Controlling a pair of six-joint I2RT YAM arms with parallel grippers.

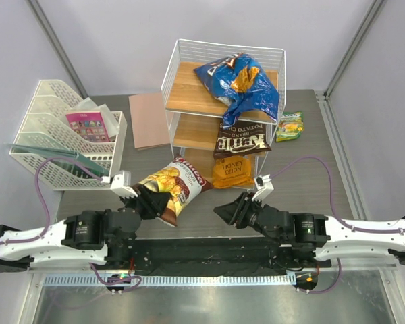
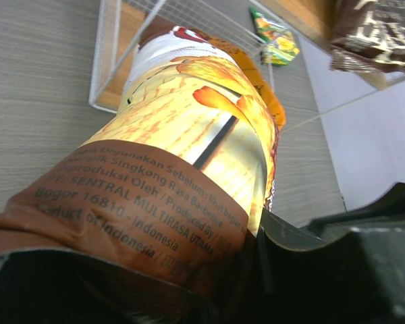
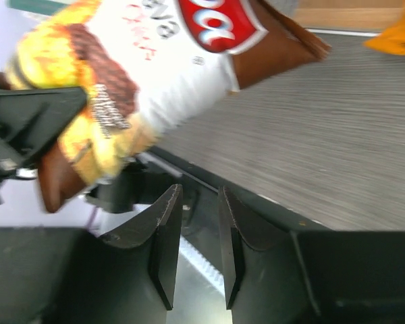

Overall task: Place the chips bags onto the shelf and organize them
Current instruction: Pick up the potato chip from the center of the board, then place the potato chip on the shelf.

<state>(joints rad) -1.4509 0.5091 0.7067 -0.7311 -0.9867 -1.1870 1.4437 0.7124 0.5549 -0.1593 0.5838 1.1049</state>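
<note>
**Item: chips bags to shelf, status count**

- Shelf: we record it at the far middle of the table.
- Blue Doritos bag: lies crumpled on the top board. Counted as placed.
- Dark brown Kettle bag: sits at the middle tier and hangs out over its front edge. Placed, but we judge it untidy.
- Orange Honey Dijon bag: sits at the front of the bottom tier. We cannot tell whether it rests fully on the board.
- Small green-yellow bag: lies on the table just right of the shelf. Not yet placed.
- Brown-white bag: is in front of the shelf to the left, with its near end pinched in the left end effector. In transit.
- Right end effector: its jaws are parted by a narrow gap and nothing is between them.

Our estimate: three of the five bags are shelved and two remain, with straightening to follow.
</note>
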